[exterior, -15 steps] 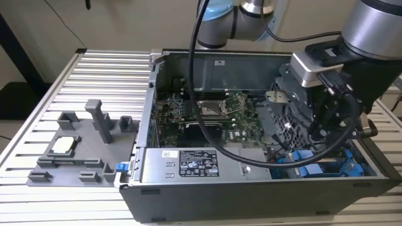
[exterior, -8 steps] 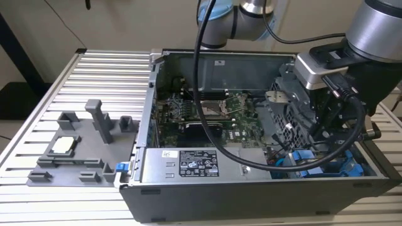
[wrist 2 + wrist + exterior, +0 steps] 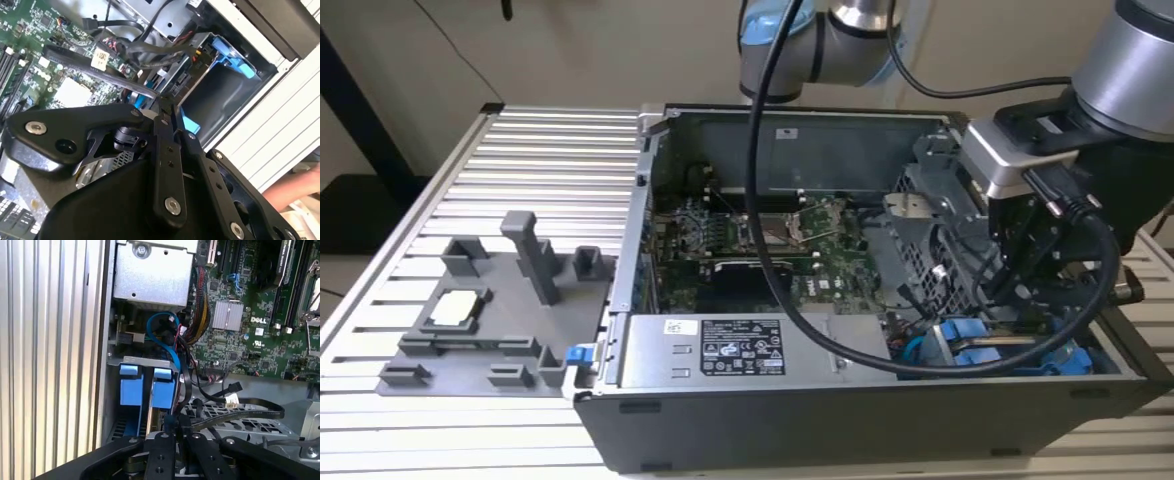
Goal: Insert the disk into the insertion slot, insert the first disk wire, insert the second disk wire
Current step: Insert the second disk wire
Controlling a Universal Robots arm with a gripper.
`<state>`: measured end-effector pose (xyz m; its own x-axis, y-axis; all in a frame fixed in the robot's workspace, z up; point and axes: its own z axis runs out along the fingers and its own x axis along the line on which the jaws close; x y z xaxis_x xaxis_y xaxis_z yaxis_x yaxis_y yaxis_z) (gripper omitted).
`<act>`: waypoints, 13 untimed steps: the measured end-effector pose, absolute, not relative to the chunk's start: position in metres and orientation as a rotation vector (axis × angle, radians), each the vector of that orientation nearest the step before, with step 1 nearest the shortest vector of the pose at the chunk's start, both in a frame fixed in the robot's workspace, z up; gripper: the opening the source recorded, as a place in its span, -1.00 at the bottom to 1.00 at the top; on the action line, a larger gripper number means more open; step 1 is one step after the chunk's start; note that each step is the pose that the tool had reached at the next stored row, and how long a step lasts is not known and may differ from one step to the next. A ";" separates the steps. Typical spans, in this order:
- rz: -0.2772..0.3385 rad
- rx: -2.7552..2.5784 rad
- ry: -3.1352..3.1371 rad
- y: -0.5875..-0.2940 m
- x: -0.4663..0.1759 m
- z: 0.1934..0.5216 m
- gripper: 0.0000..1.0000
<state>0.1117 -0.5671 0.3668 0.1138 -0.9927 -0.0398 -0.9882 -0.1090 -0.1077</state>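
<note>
Computer case (image 3: 854, 420) stands open on the ribbed counter (image 3: 534, 150), towards the edge on the exterior view's right. The arm (image 3: 1121, 100) reaches down into the case's near corner on that side.

We see the end effector (image 3: 176, 432) in both wrist views (image 3: 167, 107). Its 2 fingers (image 3: 162, 145) are clenched, with a black wire (image 3: 181, 390) coming out from between the tips. We read this as a grasp on that wire.

The disk (image 3: 162, 390) sits in the insertion slot (image 3: 142, 360), with its 2 blue bracket tabs showing just under the slot's metal lip. A blue cable (image 3: 162, 335) loops just beside the slot. The end effector is just beside the disk's near end.

Green circuit board (image 3: 761, 240) covers the case floor. The labelled grey box (image 3: 734, 350) lies along the case's near wall. Grey tray (image 3: 467, 330) with upright posts rests on the counter at the exterior view's left, well apart from the arm.
</note>
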 end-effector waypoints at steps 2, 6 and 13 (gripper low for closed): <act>-0.059 -2.264 2.024 -0.571 0.115 0.366 -0.69; -0.058 -2.252 2.040 -0.575 0.116 0.362 -0.69; -0.061 -2.188 2.108 -0.575 0.119 0.355 -0.69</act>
<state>0.1187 -0.5751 0.3547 0.0395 -0.9983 -0.0420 -0.9942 -0.0350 -0.1015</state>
